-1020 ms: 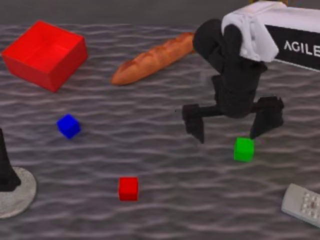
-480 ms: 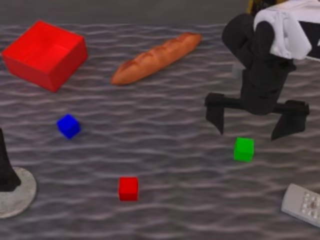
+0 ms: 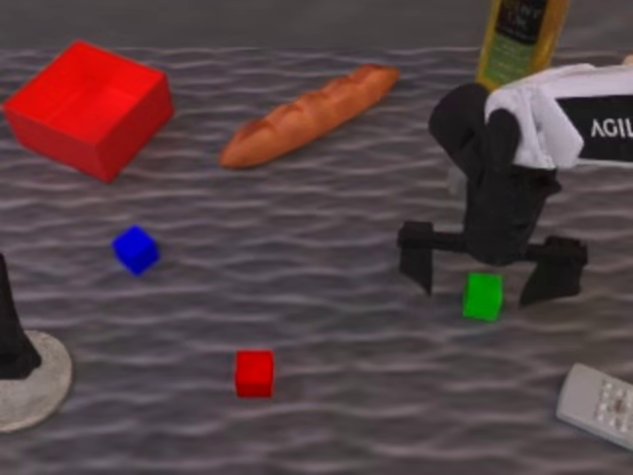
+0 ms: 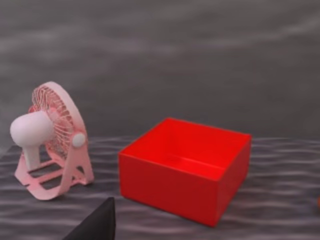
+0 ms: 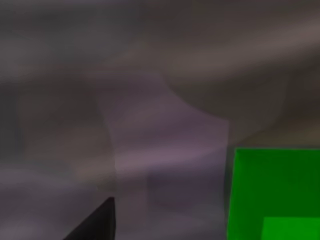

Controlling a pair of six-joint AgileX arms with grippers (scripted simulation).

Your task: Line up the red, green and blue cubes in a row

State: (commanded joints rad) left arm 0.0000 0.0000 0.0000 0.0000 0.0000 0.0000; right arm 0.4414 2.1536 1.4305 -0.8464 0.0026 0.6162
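The green cube (image 3: 483, 296) lies right of centre on the table, and it fills the lower corner of the right wrist view as a green block (image 5: 274, 192). My right gripper (image 3: 487, 273) hangs open just above it, one finger on each side. The red cube (image 3: 254, 373) sits at the front middle. Over on the left lies the blue cube (image 3: 135, 249). My left arm (image 3: 14, 332) is parked at the left edge; only one dark fingertip (image 4: 97, 222) shows in its wrist view.
A large red box (image 3: 89, 106) stands at the back left, a baguette (image 3: 309, 113) at the back middle, a bottle (image 3: 521, 38) at the back right. A remote (image 3: 599, 404) lies at the front right. A pink fan (image 4: 50, 140) stands beside the red box.
My right gripper swung right, then came forward and down, and now straddles the green cube from above. The cubes have not moved.
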